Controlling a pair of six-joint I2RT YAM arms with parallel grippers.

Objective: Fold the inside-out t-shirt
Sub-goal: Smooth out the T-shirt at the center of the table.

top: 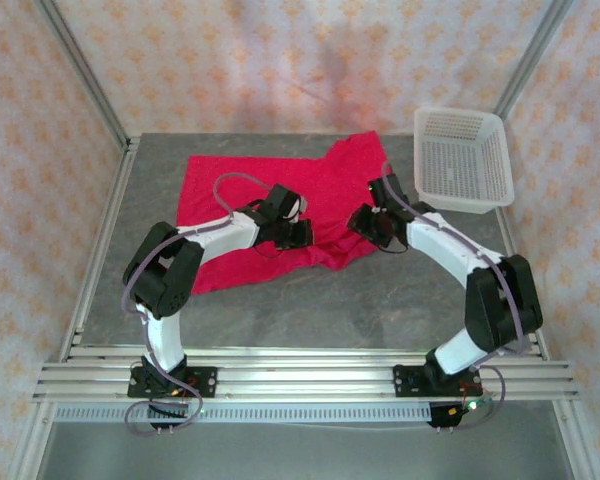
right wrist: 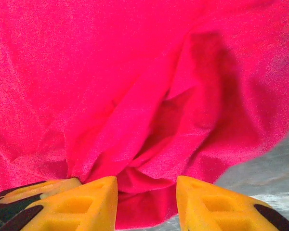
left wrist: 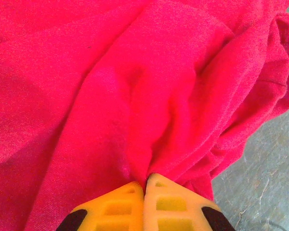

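Observation:
The inside-out t-shirt (top: 270, 185) is bright crimson red and lies rumpled across the middle of the grey table, partly folded. My left gripper (top: 298, 234) rests on its near edge. In the left wrist view the yellow fingers (left wrist: 123, 204) press together with a pinch of red cloth (left wrist: 149, 120) between them. My right gripper (top: 365, 220) sits at the shirt's right side. In the right wrist view its yellow fingers (right wrist: 91, 199) stand apart, with loose folds of red fabric (right wrist: 149, 144) bunched in the gap.
A white plastic mesh basket (top: 462, 158) stands at the back right of the table (top: 310, 300). Bare grey table lies in front of the shirt. Metal frame posts and patterned walls enclose the table.

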